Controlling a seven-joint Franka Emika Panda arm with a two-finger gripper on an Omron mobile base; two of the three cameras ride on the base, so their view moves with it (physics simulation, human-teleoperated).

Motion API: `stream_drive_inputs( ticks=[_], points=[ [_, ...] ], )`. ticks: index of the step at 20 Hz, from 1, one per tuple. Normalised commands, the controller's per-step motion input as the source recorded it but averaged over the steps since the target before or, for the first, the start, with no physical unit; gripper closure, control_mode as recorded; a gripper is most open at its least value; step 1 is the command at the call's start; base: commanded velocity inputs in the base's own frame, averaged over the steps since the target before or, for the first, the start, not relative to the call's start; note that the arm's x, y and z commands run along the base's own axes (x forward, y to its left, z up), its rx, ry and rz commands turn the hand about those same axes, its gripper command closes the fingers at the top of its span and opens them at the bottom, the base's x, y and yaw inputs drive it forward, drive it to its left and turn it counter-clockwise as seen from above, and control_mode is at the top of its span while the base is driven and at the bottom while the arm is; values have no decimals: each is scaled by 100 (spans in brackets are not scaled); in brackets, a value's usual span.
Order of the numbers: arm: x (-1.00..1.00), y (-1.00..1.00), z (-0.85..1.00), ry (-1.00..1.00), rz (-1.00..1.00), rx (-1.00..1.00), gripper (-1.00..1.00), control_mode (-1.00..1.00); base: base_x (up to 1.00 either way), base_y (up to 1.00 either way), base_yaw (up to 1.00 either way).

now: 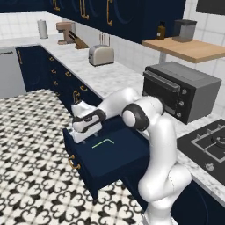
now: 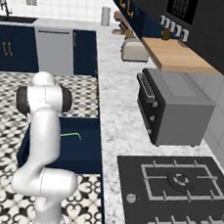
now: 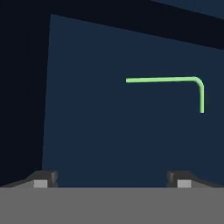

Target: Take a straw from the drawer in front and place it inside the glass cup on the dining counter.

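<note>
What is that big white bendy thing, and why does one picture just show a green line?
The white thing is a robot arm in a pretend kitchen. Two pictures come from cameras riding behind it, one on each side. The third comes from a camera on its hand, looking down into the open blue drawer. The green line is a bent straw lying on the drawer's floor. The arm's tool hangs over the drawer with its two tips spread wide, holding nothing. On the marble worktop stand a toaster and an oven.
</note>
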Motion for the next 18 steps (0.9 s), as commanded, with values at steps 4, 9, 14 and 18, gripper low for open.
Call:
stream_drive_inputs(
  ticks=[4,9,14,18],
  points=[
    [1,-94,22,-12,-4,0,-100,-100,0,0,0],
    [43,-60,-34,-1,1,2,-100,-100,0,0,0],
    [50,-37,-32,-4,7,1,-100,-100,0,0,0],
    [36,-20,-40,0,12,4,-100,-100,0,0,0]
  ],
)
